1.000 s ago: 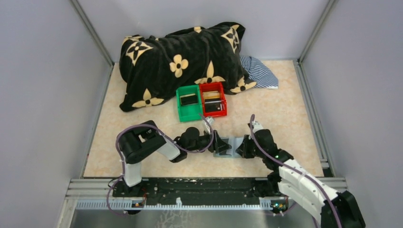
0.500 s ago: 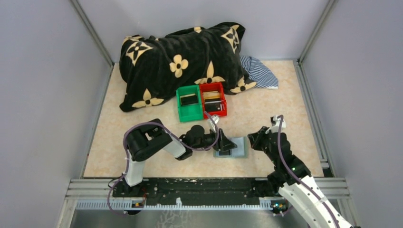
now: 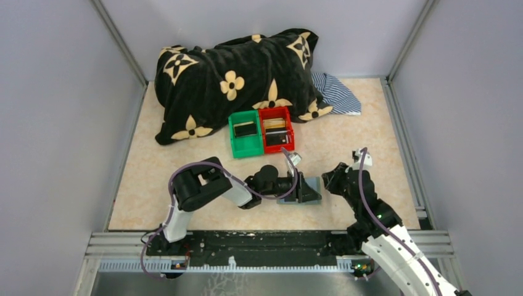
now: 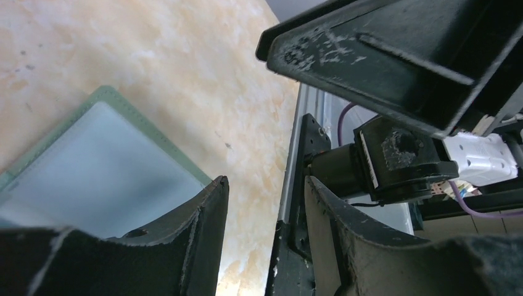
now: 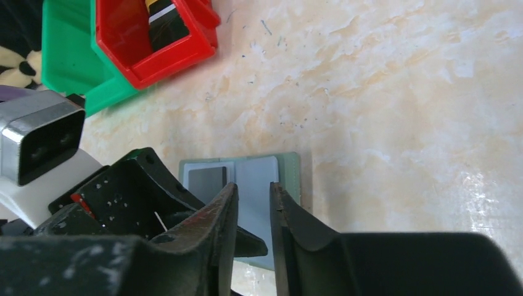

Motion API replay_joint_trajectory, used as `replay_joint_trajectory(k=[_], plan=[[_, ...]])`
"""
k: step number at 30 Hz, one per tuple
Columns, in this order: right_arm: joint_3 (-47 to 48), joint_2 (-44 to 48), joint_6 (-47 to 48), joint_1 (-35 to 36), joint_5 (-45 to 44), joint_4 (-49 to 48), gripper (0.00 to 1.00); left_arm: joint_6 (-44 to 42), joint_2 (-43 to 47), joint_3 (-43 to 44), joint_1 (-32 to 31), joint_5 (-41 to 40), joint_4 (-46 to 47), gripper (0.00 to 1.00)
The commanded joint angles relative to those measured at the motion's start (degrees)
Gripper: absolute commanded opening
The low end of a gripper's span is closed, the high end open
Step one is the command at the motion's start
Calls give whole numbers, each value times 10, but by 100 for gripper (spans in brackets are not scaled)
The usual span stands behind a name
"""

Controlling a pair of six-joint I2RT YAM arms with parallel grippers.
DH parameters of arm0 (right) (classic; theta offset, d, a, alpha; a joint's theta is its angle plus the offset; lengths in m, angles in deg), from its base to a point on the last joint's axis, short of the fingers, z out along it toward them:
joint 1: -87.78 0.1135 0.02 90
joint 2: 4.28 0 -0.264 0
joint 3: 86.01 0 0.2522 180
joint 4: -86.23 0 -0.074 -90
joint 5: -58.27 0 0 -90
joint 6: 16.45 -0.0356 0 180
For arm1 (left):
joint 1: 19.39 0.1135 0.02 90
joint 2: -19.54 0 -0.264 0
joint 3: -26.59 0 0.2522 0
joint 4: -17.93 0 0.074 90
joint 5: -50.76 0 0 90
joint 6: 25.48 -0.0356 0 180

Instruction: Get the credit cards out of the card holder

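Leaning over the card holder [image 3: 313,197], left tool [image 3: 301,187] spread, pinching nothing. Lying open flat on the worktop [image 3: 370,142] between both tools, holder with a dark card [image 5: 206,180] slotted in one panel. Just right, right tool [image 3: 331,182] slightly parted, empty.

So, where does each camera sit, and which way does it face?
Top external: above and behind both arms, which show, looking down at the beige table.
Left wrist: behind the left gripper, looking low across the table; its dark fingers show.
Right wrist: behind the right gripper, looking down; its fingers show.
Shared: all see the flat grey-green card holder; top and right wrist, the red plastic bin.
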Motion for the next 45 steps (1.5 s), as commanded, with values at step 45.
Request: replay_joint_trajectory(k=[45], plan=[[-149, -175, -38, -18, 250, -303, 20, 34, 60, -242, 56, -98, 93, 45]])
